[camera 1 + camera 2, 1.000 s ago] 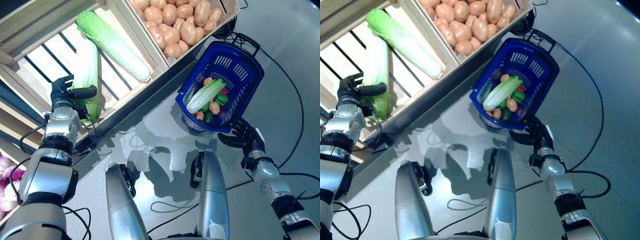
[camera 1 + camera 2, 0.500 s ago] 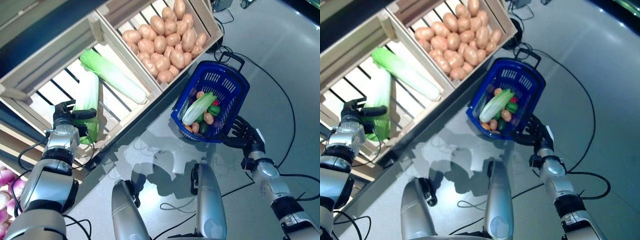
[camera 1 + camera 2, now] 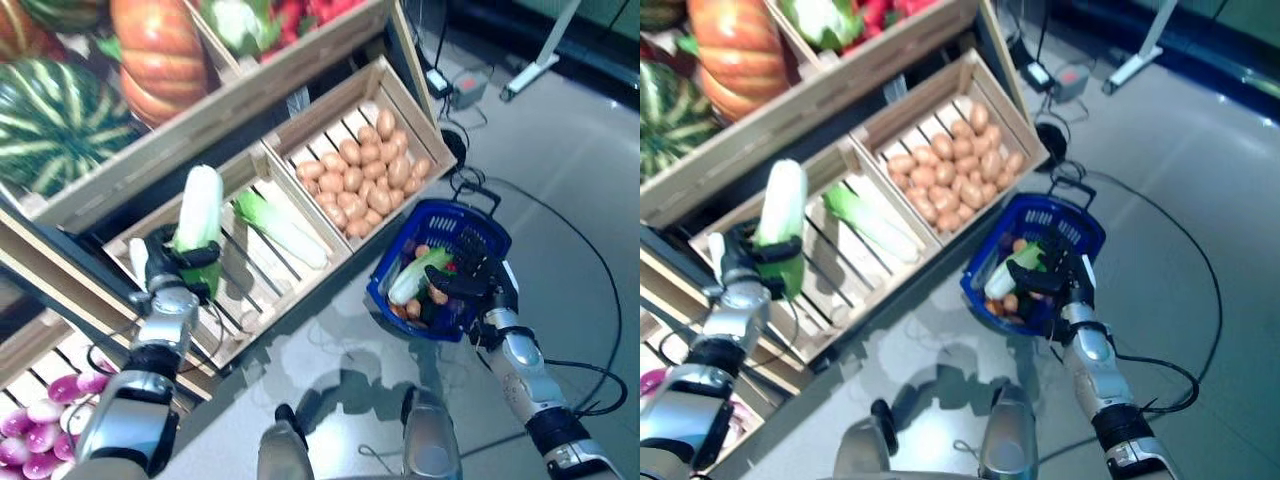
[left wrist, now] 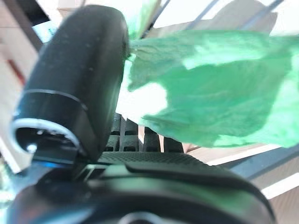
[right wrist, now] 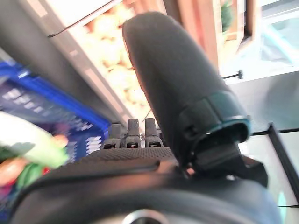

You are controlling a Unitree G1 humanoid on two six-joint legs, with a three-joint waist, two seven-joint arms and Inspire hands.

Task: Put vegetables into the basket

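Note:
My left hand (image 3: pixel 168 272) is shut on a long pale-green napa cabbage (image 3: pixel 199 214) and holds it upright above a slatted wooden crate (image 3: pixel 262 268). Its green leaves (image 4: pixel 210 88) show past the thumb in the left wrist view. The blue plastic basket (image 3: pixel 494 236) stands on the floor beside the stand. It holds another napa cabbage (image 3: pixel 421 274), potatoes and green and red vegetables. My right hand (image 3: pixel 478 277) is just above the basket's near rim with its fingers straight.
The wooden produce stand (image 3: pixel 240 95) rises in tiers on the left and at the back. A crate of potatoes (image 3: pixel 372 170) is right beside the basket. Grey floor (image 3: pixel 580 190) lies open to the right, with a white frame leg (image 3: pixel 535 62) farther off.
The camera has tilted up and more of the stand shows. My left hand has lifted the cabbage higher. My right hand has moved over the basket's rim.

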